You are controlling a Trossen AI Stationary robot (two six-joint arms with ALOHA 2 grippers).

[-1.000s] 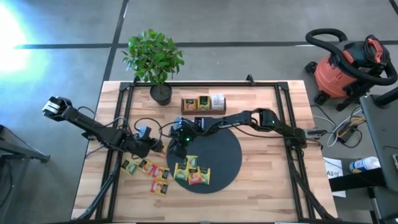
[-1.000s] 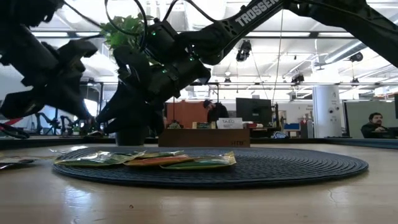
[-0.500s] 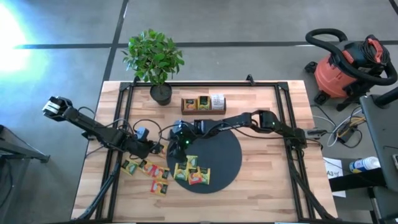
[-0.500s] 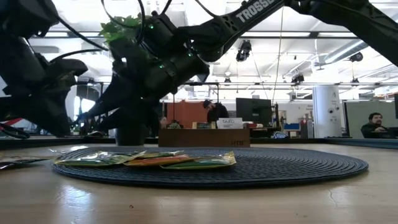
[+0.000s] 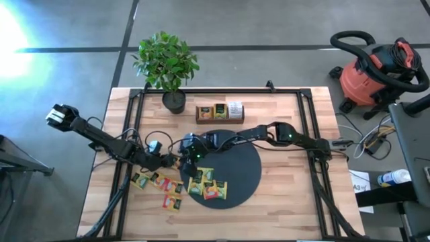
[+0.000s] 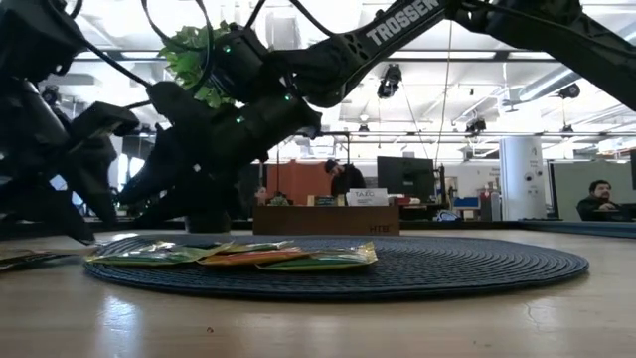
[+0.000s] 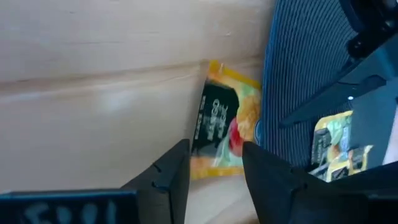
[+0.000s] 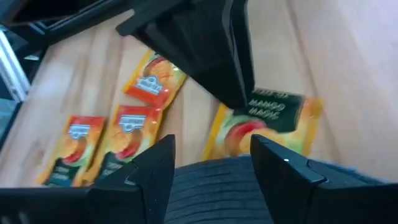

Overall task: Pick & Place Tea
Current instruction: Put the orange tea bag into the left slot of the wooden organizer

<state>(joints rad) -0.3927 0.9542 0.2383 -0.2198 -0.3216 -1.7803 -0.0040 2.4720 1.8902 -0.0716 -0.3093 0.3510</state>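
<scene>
Glossy square sachet point(image 7: 222, 129) flat on wood; left end effector point(image 7: 214, 163) spread, right end effector point(image 8: 211, 163) spread.

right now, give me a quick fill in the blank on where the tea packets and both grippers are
1. The yellow packet in front of the left gripper lies on the wood beside the edge of the black round ____.
2. The wooden tray stands between the mat and the potted ____.
3. The left gripper's fingers are ____, with nothing between them.
4. The right gripper hovers with its fingers ____.

Missing words: mat; plant; open; open
</scene>
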